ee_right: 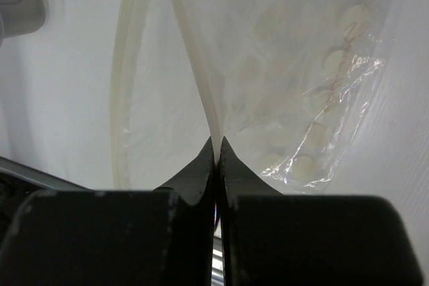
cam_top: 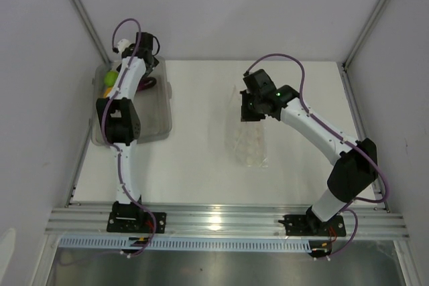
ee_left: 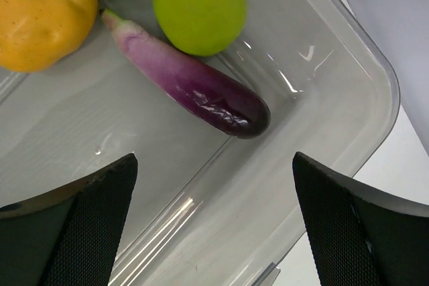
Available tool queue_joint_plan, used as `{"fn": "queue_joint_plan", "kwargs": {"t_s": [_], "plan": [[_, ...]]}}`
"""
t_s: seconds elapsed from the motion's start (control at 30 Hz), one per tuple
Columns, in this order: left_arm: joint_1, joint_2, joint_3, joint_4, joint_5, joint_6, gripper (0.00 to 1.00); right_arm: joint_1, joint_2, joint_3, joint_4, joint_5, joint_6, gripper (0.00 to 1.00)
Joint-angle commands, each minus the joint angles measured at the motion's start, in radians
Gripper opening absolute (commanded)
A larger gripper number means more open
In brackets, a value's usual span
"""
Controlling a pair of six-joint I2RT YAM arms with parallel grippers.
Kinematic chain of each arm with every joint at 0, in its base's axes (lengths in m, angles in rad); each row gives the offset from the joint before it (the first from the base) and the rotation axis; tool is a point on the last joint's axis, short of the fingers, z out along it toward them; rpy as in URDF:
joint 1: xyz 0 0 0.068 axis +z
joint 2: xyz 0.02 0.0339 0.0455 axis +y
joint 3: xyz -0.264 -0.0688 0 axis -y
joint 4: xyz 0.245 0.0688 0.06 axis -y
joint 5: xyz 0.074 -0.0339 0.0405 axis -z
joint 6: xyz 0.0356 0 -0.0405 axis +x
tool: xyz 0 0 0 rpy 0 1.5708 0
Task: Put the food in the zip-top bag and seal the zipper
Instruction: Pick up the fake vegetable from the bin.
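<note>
The eggplant (ee_left: 191,85) lies in the grey bin (ee_left: 348,78), its long axis running 10 to 4 o'clock with the dark tip at 4, beneath the released left fingers (ee_left: 80,226). The right fingers (ee_right: 194,179) are clenched on the zip-top bag (ee_right: 295,65) at its mouth edge, on the counter (cam_top: 201,98).

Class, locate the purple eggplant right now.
In the left wrist view, the eggplant lies in the grey bin beside the pear, ahead of the open left gripper, at the table's left.

Close bin wall (ee_left: 355,92) beside eggplant (ee_left: 194,88)
</note>
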Motion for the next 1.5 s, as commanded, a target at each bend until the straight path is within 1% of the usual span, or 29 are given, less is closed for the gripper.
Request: {"fn": "queue_joint_plan", "kwargs": {"t_s": [0.0,0.23,0.27,0.33,0.4,0.43,0.53,0.57,0.63,0.7,0.73,0.8,0.83,0.87,0.9,0.93,0.97,1.0,1.03,1.1,1.23,1.33,1.47], "plan": [[0.011,0.058,0.094,-0.099,0.064,-0.055,0.99,-0.003,0.0,-0.012,0.041,-0.008,-0.015,0.0],[0.02,0.097,0.112,-0.095,0.156,-0.097,0.99,-0.012,-0.008,-0.042,0.06,-0.006,-0.02,0.0],[0.035,0.1,0.109,-0.093,0.213,-0.124,0.99,-0.015,-0.008,-0.043,0.061,-0.006,-0.021,0.0],[0.047,0.115,0.097,-0.093,0.286,-0.164,0.99,-0.019,-0.015,-0.051,0.069,-0.008,-0.02,0.0],[0.089,0.127,0.095,-0.081,0.344,-0.2,1.0,-0.026,-0.018,-0.059,0.084,-0.015,-0.018,0.0],[0.092,0.132,0.094,-0.075,0.346,-0.204,0.99,-0.026,-0.02,-0.065,0.089,-0.015,-0.015,0.0],[0.104,0.121,0.065,-0.047,0.326,-0.22,0.99,-0.029,-0.018,-0.072,0.101,-0.015,-0.009,0.0],[0.112,0.105,0.028,-0.029,0.331,-0.232,1.0,-0.029,-0.015,-0.075,0.104,-0.015,-0.01,0.0],[0.127,0.091,-0.003,0.0,0.367,-0.278,0.99,-0.032,-0.015,-0.08,0.107,-0.015,-0.009,0.0],[0.147,0.069,-0.07,0.035,0.399,-0.338,1.0,-0.036,-0.014,-0.092,0.116,-0.015,-0.009,0.0],[0.152,0.065,-0.098,0.087,0.431,-0.35,0.99,-0.039,-0.012,-0.094,0.118,-0.015,-0.006,0.0],[0.163,0.077,-0.103,0.114,0.47,-0.382,1.0,-0.041,-0.009,-0.098,0.127,-0.035,-0.003,0.0],[0.164,0.084,-0.081,0.106,0.478,-0.396,1.0,-0.041,-0.009,-0.1,0.13,-0.043,-0.001,0.0],[0.164,0.091,-0.063,0.076,0.47,-0.426,1.0,-0.041,-0.008,-0.105,0.132,-0.043,0.002,0.0],[0.164,0.089,-0.08,0.077,0.46,-0.442,0.99,-0.041,-0.009,-0.106,0.133,-0.043,0.0,0.0],[0.164,0.066,-0.102,0.098,0.458,-0.454,1.0,-0.041,-0.008,-0.109,0.136,-0.043,0.0,0.0],[0.163,0.051,-0.124,0.161,0.464,-0.48,0.99,-0.041,-0.006,-0.108,0.133,-0.041,0.0,0.0],[0.166,0.037,-0.179,0.176,0.464,-0.496,0.99,-0.039,-0.006,-0.108,0.132,-0.038,-0.001,0.0],[0.166,0.022,-0.189,0.181,0.463,-0.529,0.99,-0.042,-0.006,-0.109,0.132,-0.037,-0.003,0.0],[0.166,0.005,-0.222,0.223,0.464,-0.542,0.99,-0.046,-0.008,-0.111,0.133,-0.035,-0.006,0.0],[0.17,-0.004,-0.204,0.135,0.418,-0.608,0.99,-0.05,-0.008,-0.105,0.135,-0.046,0.0,0.0],[0.175,-0.014,-0.225,0.155,0.423,-0.642,0.99,-0.049,-0.011,-0.106,0.133,-0.049,0.002,0.0],[0.175,0.014,-0.132,0.039,0.363,-0.634,0.99,-0.05,-0.021,-0.112,0.129,-0.046,0.005,0.0]]}}
